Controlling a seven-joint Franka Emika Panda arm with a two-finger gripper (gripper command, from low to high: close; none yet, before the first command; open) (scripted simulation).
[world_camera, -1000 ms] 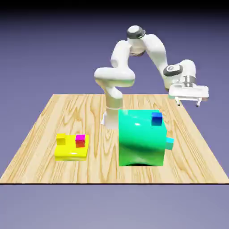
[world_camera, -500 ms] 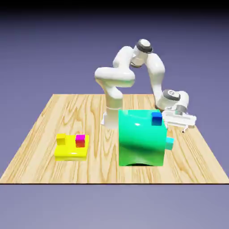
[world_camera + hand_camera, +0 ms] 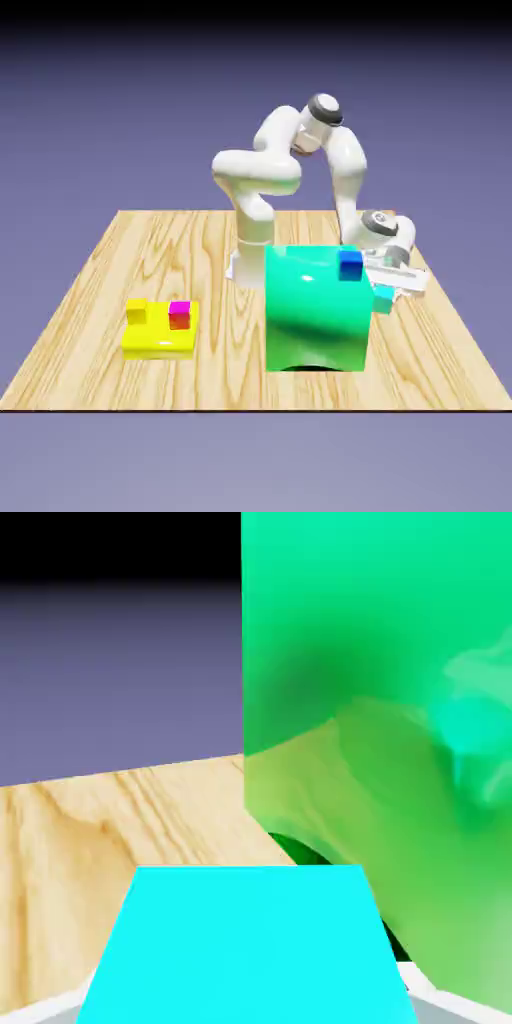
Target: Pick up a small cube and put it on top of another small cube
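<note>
Gripper (image 3: pixel 392 290) is mostly visible beside the big glossy green block (image 3: pixel 315 310) in the exterior view, fingertips cut off at the hand view's bottom edge. Jaws closed tight on the tiny plain cyan cube (image 3: pixel 247 947), which fills the hand view's lower middle. Cube sits just beside the green block's right face, low over the light wooden table (image 3: pixel 120 260). Small darker blue cube (image 3: pixel 350 264) shows at the block's top right corner.

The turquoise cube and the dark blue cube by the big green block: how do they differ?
The turquoise cube is paler; the dark blue cube is deeper in colour. The turquoise cube sits low beside the green block, clamped in the gripper; the dark blue cube rests free at the block's top corner, nothing gripping it. In the hand view the turquoise cube looms large; the blue one is absent. Both are small, plain cubes.
</note>
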